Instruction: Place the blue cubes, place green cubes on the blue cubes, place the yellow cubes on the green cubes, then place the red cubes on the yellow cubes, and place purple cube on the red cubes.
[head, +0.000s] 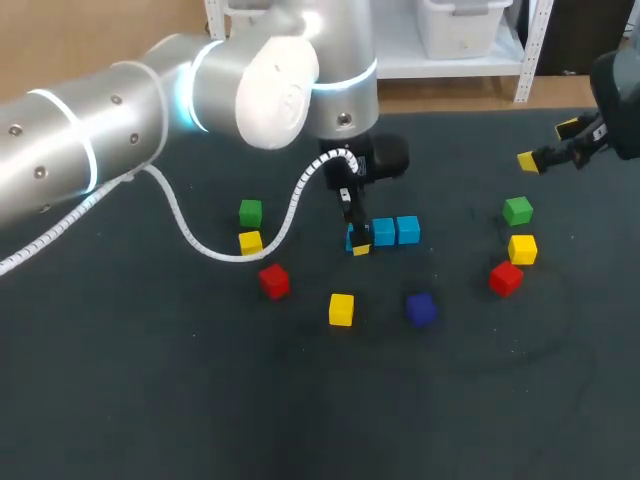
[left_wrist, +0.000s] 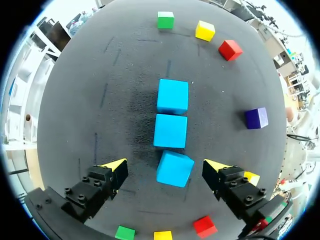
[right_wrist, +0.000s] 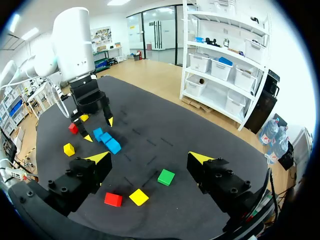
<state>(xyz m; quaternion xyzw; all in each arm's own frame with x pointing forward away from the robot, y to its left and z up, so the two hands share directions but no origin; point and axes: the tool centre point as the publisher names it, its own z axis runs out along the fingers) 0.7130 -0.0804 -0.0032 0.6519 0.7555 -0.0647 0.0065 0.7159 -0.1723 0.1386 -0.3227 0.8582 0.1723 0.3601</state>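
**Blue cubes (left_wrist: 170, 131) lined up in threes, left jaws open astride the end one**

In the head view the end cube (left_wrist: 174, 169) is mostly hidden behind a finger of the left jaws. Only a sliver of blue shows there, beside its two neighbours near the middle of the table (head: 300, 420). The left wrist view shows it whole, turned slightly out of line with the other two and just apart from the middle one.

The right arm (head: 615, 70) is cut off at the head view's edge.

The left arm (head: 100, 120) reaches in across the table, wrist bent straight down. The left jaws stand wide, one yellow tip on each side of the end cube, neither touching it.

The right jaws hang tilted above the far right of the table, spread wide and holding nothing. Ahead of them lie a green cube (right_wrist: 166, 177), a yellow cube (right_wrist: 139, 197) and a red cube (right_wrist: 113, 199). The purple cube (head: 421, 309) sits alone, nearer the table's front than the blue row.

The cubes are plain, sharp-edged blocks of solid colour. The table is dark and matte with faint scuffs. A white coiled cable (head: 180, 215) loops from the silver arm.
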